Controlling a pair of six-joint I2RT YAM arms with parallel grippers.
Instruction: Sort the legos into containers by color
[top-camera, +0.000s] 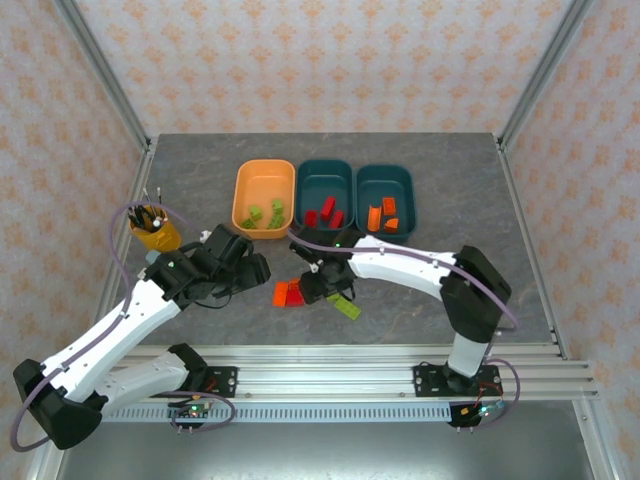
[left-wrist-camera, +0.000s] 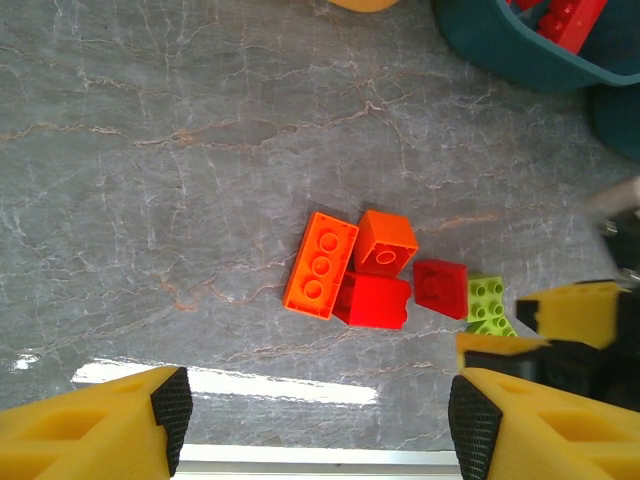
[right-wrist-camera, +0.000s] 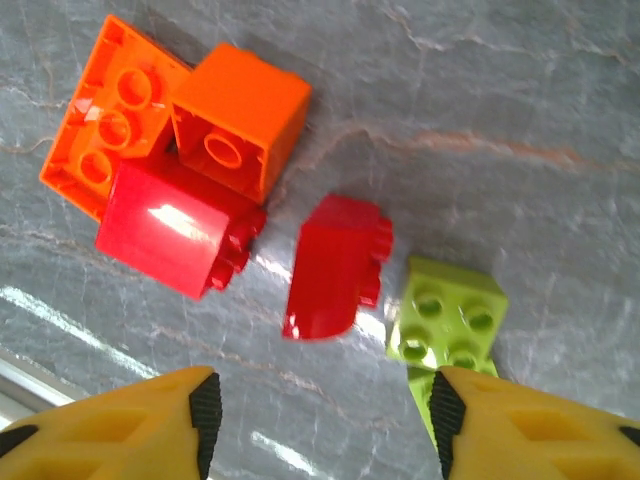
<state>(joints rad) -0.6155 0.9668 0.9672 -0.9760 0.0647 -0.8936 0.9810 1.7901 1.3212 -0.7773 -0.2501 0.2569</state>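
Your right tool (right-wrist-camera: 325, 425) hangs over the loose pile on the desk (right-wrist-camera: 520, 90), spread wide with nothing in it. The small red brick (right-wrist-camera: 336, 266) lies just ahead of the gap, about centred between the two sides. That looks like your pick.

Watch the lime green brick (right-wrist-camera: 447, 318). It sits just beside the red one, right in front of one pad (right-wrist-camera: 445, 425), so a straight drop from here may land on it. Ease forward until both sides straddle the red brick alone, then come down square to the desk. Close only once each side has a flat face to meet. The red block (right-wrist-camera: 172, 236) on the far side sits apart from your target and against the orange cube (right-wrist-camera: 240, 120), so there is room there.

The reds belong in the middle teal tray (top-camera: 322, 180), well beyond the pile.

Your left tool (left-wrist-camera: 320, 408) is wide and empty too, hovering to the left of the same cluster. The long orange brick (left-wrist-camera: 321, 265) lies ahead of it. I'd keep that arm back, because two tools over one small pile invites a bump.
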